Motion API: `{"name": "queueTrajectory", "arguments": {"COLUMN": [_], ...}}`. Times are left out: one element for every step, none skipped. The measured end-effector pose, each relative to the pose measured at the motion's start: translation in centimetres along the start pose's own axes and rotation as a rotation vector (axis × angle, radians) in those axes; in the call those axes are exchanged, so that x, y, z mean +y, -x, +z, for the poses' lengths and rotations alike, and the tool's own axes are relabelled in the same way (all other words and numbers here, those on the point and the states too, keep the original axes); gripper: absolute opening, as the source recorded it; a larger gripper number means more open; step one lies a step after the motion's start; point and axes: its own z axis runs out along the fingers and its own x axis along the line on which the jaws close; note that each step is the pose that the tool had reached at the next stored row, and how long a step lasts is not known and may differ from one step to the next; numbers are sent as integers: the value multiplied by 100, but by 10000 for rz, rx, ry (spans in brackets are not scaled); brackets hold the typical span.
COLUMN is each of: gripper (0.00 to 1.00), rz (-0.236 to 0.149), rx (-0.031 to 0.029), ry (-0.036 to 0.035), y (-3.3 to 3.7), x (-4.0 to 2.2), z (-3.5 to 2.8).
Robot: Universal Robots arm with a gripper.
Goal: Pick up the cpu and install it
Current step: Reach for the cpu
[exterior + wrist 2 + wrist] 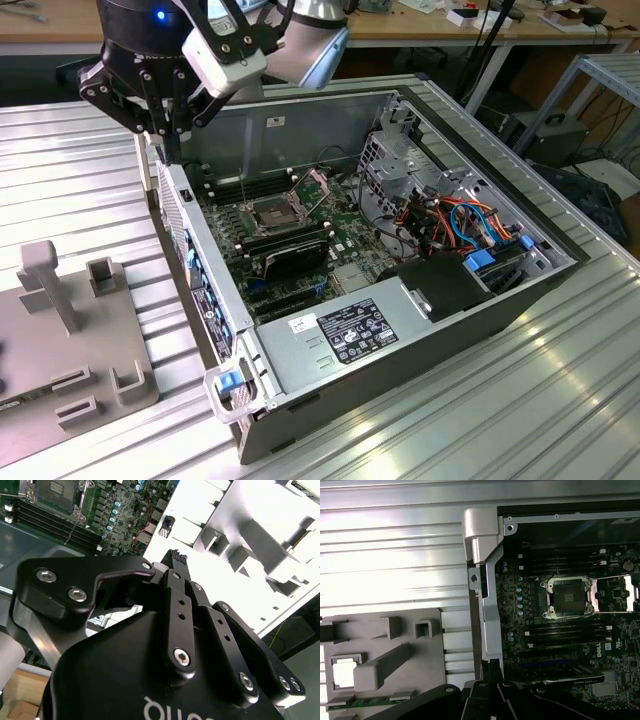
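In a shallow pocket of the pale grey moulded holder (415,675), on the ribbed metal surface (395,555) just beside the open silver-walled computer case (487,610), lies the cpu (344,674), a small flat square chip with a dull silver top. The black two-fingered tool (175,557) hangs over the case's side wall, narrow and closed on nothing. The chip is probably light, rigid, slick-topped and delicate underneath. Pinching its opposite edges and keeping it level seems the safest hold.
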Motion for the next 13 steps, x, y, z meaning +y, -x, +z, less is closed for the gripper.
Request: {"name": "queueTrajectory", "arguments": {"gripper": [11, 11, 11, 11, 11, 11, 11, 11, 11, 11, 11, 11, 11], "rz": [0, 0, 0, -1, -1, -1, -1, -1, -1, -1, 0, -2, -1], "rx": [1, 0, 1, 1, 0, 1, 1, 0, 0, 1, 1, 1, 0], "ry": [0, 0, 0, 0, 0, 1, 0, 0, 0, 0, 0, 0, 0], "y": [-13, -28, -37, -57, -71, -81, -92, -100, -112, -124, -169, -190, -191], "x": [-1, -2, -2, -4, -5, -6, -7, -8, -8, -9, -12, -14, -14], "z": [-1, -1, -1, -2, -2, -2, -3, -3, -3, -4, -5, -6, -5]}}
